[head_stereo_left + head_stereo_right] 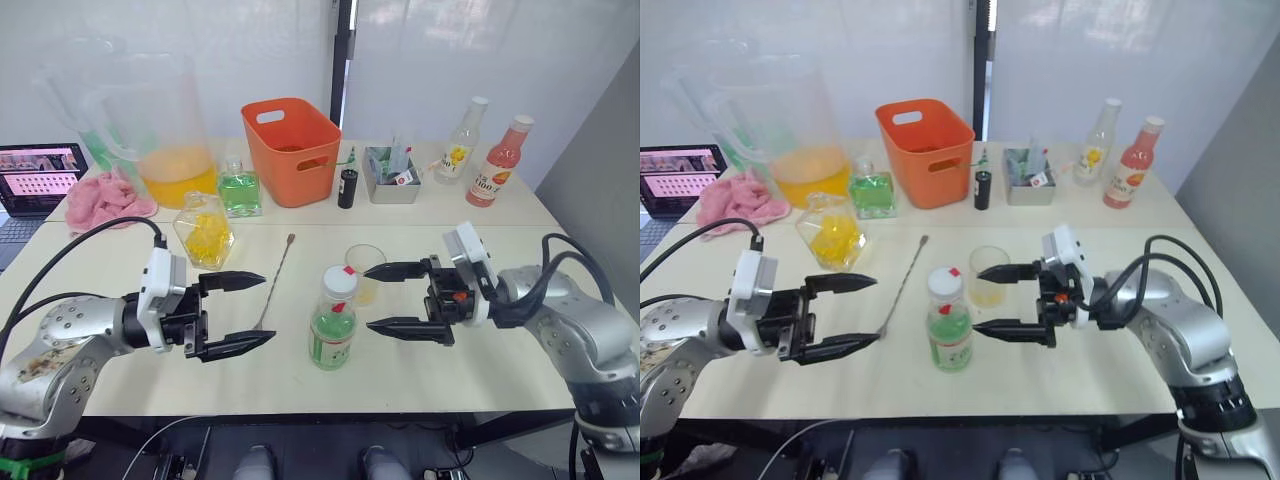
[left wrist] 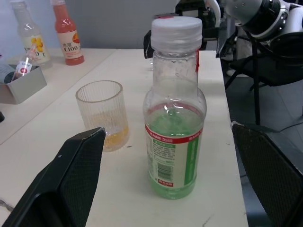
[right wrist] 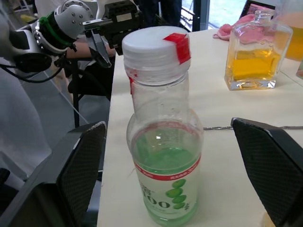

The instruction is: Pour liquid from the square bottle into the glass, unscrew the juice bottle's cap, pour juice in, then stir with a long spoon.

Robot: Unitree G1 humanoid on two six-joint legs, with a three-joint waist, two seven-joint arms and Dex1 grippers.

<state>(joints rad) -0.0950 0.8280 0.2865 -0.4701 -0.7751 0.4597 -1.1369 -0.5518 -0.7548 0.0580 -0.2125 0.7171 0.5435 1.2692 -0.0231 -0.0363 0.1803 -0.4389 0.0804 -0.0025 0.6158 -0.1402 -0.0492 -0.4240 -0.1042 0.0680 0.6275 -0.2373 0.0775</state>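
**Both hands open on either side of the capped juice bottle**

We cannot read the juice bottle's (image 1: 333,325) label clearly, and what lies inside the orange basket (image 1: 291,148) is hidden by its walls. A laptop (image 1: 35,185) is cut off at the picture's edge.

The juice bottle stands upright near the front of the pale surface (image 1: 480,375), its white cap on, green liquid filling roughly its lower half. Just behind it stands the ribbed glass (image 1: 365,270), holding a shallow layer of yellowish liquid. The square bottle (image 1: 203,232), holding yellow liquid, stands further back on the robot's left, and the long spoon (image 1: 273,281) lies between it and the juice bottle.

The left hand (image 1: 252,311) and the right hand (image 1: 383,297) each hover with fingers spread wide, gripping nothing, the juice bottle between them.

Behind, we see a large pitcher (image 1: 165,125) of orange liquid, a pink cloth (image 1: 100,200), and a white wall.
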